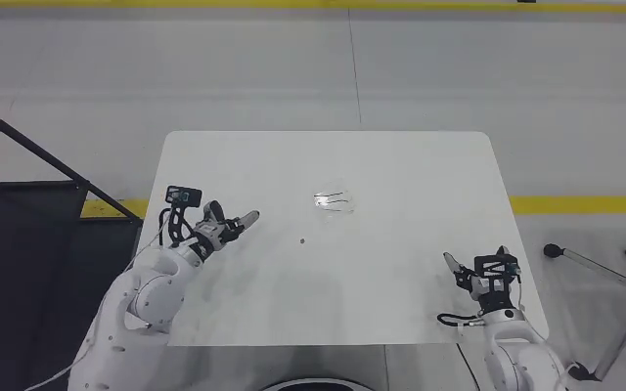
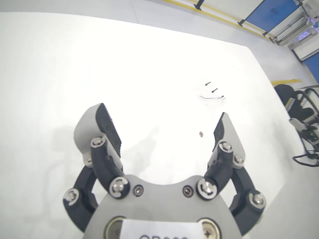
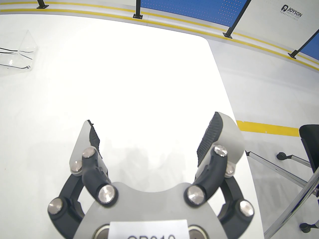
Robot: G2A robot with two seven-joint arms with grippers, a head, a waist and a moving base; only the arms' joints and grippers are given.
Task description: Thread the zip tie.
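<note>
Thin black zip ties (image 1: pixel 335 200) lie in a clear holder near the middle of the white table (image 1: pixel 411 166), toward its far half. In the left wrist view the zip ties (image 2: pixel 211 96) show as thin dark lines beyond the fingers. In the right wrist view the zip ties (image 3: pixel 17 59) sit inside the clear holder (image 3: pixel 22 50). My left gripper (image 1: pixel 235 221) hovers at the table's left side, open and holding nothing, well short of the ties. My right gripper (image 1: pixel 477 264) stands open and empty near the front right corner.
A small dark speck (image 1: pixel 302 239) lies on the table between my left gripper and the ties, also the speck (image 2: pixel 201 134) beside my finger. A black chair (image 3: pixel 309 135) stands past the right table edge. Yellow floor tape (image 1: pixel 567 204) runs behind.
</note>
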